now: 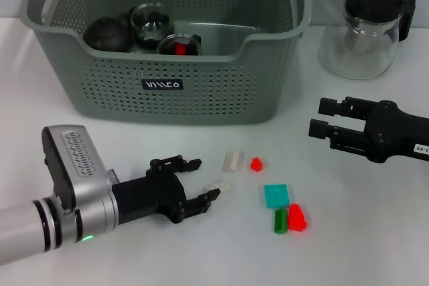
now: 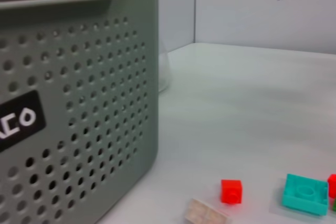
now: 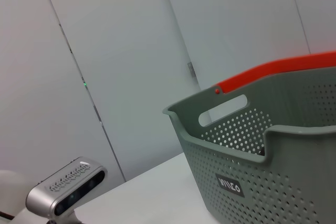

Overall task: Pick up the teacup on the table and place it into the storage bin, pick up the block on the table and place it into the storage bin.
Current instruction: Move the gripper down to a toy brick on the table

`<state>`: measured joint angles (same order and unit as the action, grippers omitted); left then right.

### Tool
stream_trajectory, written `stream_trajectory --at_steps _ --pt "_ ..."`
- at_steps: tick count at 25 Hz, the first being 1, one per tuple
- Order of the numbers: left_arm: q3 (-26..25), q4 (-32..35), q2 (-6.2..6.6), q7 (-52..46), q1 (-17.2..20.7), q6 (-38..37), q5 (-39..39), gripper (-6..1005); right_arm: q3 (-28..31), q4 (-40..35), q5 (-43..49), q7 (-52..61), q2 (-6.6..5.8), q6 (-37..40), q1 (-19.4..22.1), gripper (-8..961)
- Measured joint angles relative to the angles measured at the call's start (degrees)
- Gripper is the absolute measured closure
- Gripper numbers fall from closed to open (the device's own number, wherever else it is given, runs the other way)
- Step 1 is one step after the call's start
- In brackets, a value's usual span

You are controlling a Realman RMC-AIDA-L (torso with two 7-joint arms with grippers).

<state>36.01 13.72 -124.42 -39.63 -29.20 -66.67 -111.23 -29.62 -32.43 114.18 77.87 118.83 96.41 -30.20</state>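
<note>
The storage bin (image 1: 201,92) stands at the far middle of the white table (image 1: 100,145), and everything else is placed from it. Inside the bin, toward its left end, lie a dark round teapot (image 1: 107,33), a glass teacup (image 1: 151,23) and a second glass cup (image 1: 179,45) with something red in it.

In front of the bin, near its left half, the left gripper (image 1: 198,183) hovers low over the table with its black fingers spread apart and nothing between them. Just off its fingertips lies a small white block (image 1: 217,184), close to the lower finger, but whether they touch cannot be told. A little nearer the bin lies a pale translucent block (image 1: 233,160), and just beside it a small red block (image 1: 256,164). Farther from the bin, a teal square block (image 1: 276,195) lies flat, and beyond that a dark green block (image 1: 279,220) sits against a larger red block (image 1: 297,218). All of these lie to the right of the left gripper, on the bare table before the bin.

The right gripper (image 1: 324,118) hangs to the right of the bin's front corner, well apart from the blocks, its fingers parted and empty. A glass jug (image 1: 358,38) with a black lid stands to the right of the bin.

In the left wrist view the bin's perforated wall fills one side, with the small red, pale and teal blocks on the table near it.
</note>
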Motion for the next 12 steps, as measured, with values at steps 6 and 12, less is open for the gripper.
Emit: stream_trajectory --at_steps 6,12 --pt "-0.8 0.2 -0.03 -0.1 0.3 0.1 0.0 344 0.0 0.0 0.0 0.0 0.0 0.0 0.1 315" --pt "-1.0 0.1 -0.08 0.2 0.6 -1.2 -0.2 345 0.0 0.0 0.0 0.0 0.0 0.0 0.1 315"
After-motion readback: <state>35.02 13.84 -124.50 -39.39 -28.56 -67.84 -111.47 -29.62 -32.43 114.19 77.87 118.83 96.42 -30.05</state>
